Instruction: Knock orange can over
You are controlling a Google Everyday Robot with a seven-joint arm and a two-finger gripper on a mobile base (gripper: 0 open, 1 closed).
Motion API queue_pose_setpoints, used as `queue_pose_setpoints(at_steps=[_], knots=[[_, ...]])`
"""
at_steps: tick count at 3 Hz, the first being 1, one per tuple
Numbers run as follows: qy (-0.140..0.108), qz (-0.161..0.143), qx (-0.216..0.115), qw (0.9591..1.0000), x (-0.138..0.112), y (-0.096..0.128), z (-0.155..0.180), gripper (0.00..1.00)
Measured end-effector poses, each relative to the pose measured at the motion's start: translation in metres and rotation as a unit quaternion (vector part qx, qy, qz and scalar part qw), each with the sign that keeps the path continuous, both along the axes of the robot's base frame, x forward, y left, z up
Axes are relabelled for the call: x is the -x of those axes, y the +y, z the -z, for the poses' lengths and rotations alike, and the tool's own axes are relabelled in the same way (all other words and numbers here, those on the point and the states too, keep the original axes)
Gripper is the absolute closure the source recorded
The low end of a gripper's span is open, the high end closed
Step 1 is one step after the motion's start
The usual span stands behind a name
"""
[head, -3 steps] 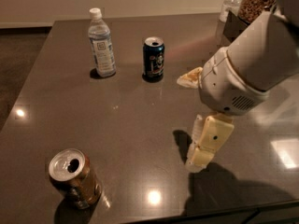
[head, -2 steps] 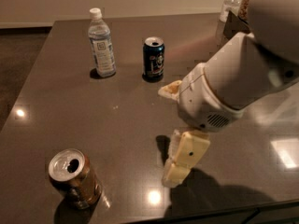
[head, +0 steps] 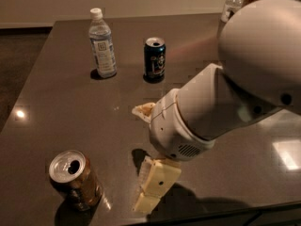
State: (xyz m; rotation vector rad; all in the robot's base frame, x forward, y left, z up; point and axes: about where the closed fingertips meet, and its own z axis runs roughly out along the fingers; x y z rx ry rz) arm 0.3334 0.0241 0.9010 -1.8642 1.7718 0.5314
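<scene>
**Camera view.** The gripper (head: 151,191), cream-coloured, points down at the near edge of the dark glossy table (head: 66,102). It hangs below the wrist of the robot's bulky white arm (head: 211,112). Whether it is open or closed cannot be told from this angle, and it holds nothing that can be seen.

The orange can (head: 75,179) stands upright on the table's near left part. Its silver top faces up with the drinking hole open. The can is to the left of the gripper, near it but apart from it.

Further back, a dark blue can (head: 154,58) stands upright near the table's middle. A clear water bottle (head: 102,44) with a white cap stands to the left of the blue can. The arm hides most of the table's right side.
</scene>
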Motion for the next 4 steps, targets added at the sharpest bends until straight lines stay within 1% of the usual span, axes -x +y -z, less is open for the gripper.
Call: queue_pose_setpoints(at_steps=[2, 3, 4], knots=[[0.006, -0.01, -0.025, 0.9996, 0.011, 0.042, 0.015, 0.0], [0.012, -0.024, -0.045, 0.9986, 0.02, 0.067, 0.015, 0.0], [0.014, -0.035, -0.058, 0.9976, 0.027, 0.081, 0.01, 0.0]])
